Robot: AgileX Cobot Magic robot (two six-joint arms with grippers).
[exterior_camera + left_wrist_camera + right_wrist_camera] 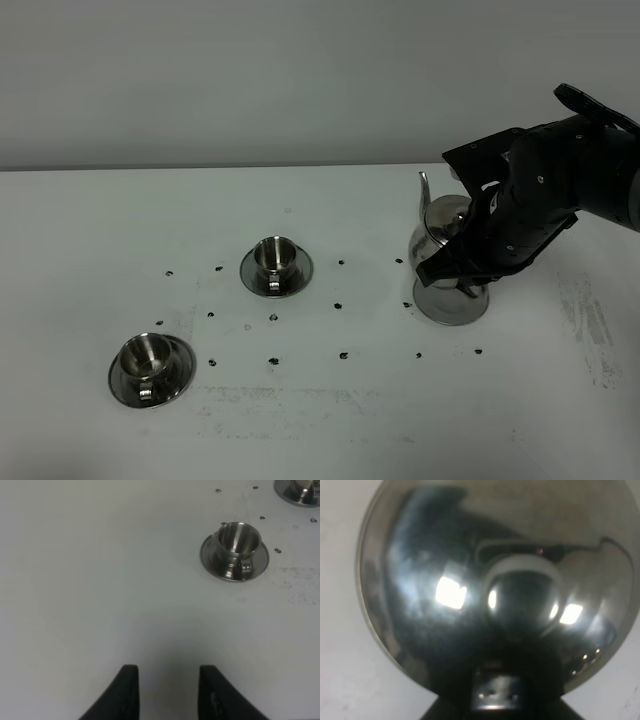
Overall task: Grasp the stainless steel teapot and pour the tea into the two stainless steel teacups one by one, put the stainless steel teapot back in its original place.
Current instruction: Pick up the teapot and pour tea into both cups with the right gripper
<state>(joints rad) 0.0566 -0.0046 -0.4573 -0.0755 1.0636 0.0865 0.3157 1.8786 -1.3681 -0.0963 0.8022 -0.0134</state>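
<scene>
The stainless steel teapot (pixel 435 228) is at the right of the table, spout up and to the left, over a round steel saucer (pixel 450 305); whether it rests on it I cannot tell. My right gripper (pixel 455 262) is shut on the teapot at its handle side, which the arm hides. In the right wrist view the teapot's shiny body (pixel 450 590) fills the frame. One teacup (pixel 275 256) stands mid-table on its saucer. The other teacup (pixel 147 356) is at the front left. My left gripper (pixel 169 680) hovers over bare table, fingers apart and empty, the front teacup (pixel 239 539) ahead. No tea shows.
Small black marks (pixel 343 354) dot the white table (pixel 330 430) around the cups and teapot. Scuffed patches (pixel 585 320) lie at the right. A grey wall closes the back. The middle teacup's saucer (pixel 300 491) shows at the edge of the left wrist view.
</scene>
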